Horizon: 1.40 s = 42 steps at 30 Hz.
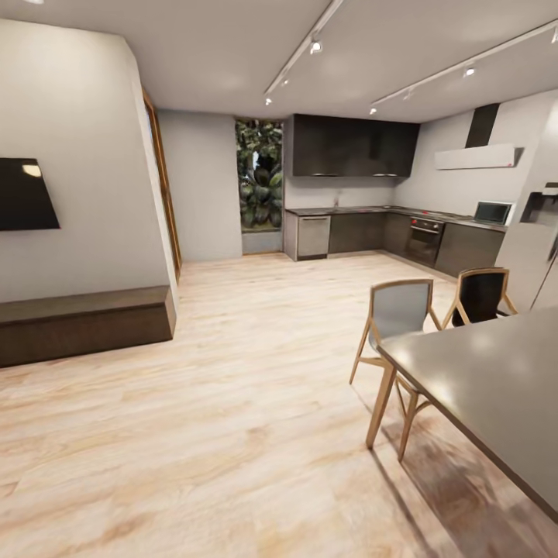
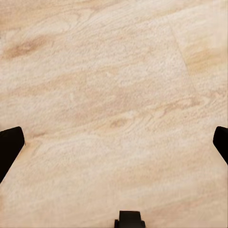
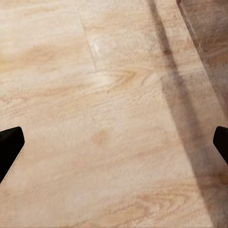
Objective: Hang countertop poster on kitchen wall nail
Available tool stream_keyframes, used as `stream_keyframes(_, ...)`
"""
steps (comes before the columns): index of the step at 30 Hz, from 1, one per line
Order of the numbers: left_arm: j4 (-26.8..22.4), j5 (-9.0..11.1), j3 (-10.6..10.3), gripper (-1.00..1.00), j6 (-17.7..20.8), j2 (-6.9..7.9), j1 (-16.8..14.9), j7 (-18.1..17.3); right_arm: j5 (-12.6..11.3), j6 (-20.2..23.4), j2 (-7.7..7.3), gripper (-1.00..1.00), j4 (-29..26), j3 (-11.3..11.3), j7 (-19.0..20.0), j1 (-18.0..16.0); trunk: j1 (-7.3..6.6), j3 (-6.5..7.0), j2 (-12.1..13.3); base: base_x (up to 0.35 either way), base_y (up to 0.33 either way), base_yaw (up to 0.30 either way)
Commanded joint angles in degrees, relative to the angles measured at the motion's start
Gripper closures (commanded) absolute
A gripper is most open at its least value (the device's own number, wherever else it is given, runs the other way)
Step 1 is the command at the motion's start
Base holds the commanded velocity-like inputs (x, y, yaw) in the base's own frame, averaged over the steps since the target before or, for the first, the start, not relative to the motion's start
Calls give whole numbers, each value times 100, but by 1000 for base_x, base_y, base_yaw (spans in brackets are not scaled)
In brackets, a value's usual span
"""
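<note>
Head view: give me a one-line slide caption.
Open-plan room: wood floor, dining table with two chairs, kitchen countertop far ahead.

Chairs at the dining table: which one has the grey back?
The nearer chair, at the corner of the dining table. Its back panel is light grey; the chair behind it, farther along the table toward the kitchen, has a black back.

We record a pale blond wood-grain plank floor (image 1: 232, 403) with darker tan knots and streaks. The plain walls (image 1: 85, 147) are light grey. The low bench (image 1: 81, 322) is dark brown. The kitchen cabinet fronts (image 1: 356, 232) are glossy near-black under a grey kitchen countertop (image 1: 364, 209). The dining table top (image 1: 488, 380) is grey-brown; two chairs (image 1: 399, 310) show light wooden frames. The wrist views show black fingertips (image 2: 9, 145) against the floor.
</note>
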Motion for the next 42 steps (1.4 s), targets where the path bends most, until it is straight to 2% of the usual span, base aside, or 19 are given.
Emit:
stream_keyframes(1, -6, 0, 3, -100, -2, -2, 1, -2, 5, -17, -12, -100, 3, 0, -10, -2, 4, -5, -2, 336, 159, 0)
stream_keyframes(26, -6, 0, 4, -100, -2, -1, 1, -2, 7, -43, -24, -100, 4, 32, -9, 1, 4, -5, -2, 337, 101, 0)
stream_keyframes(27, -6, -5, 4, -100, -2, 1, 1, -2, 9, -389, -24, -100, 28, 34, -9, 4, 4, -5, -2, 337, 82, 0)
stream_keyframes(31, -6, -8, 4, -100, -2, 0, 1, -2, 4, -538, -24, -100, 44, 27, -9, 4, 4, -5, -2, 337, 82, 0)
stream_keyframes(42, 0, -8, 4, -100, -2, 1, 1, 7, 10, -573, -24, -100, 47, 29, -9, 11, 4, -5, -2, 337, 82, 0)
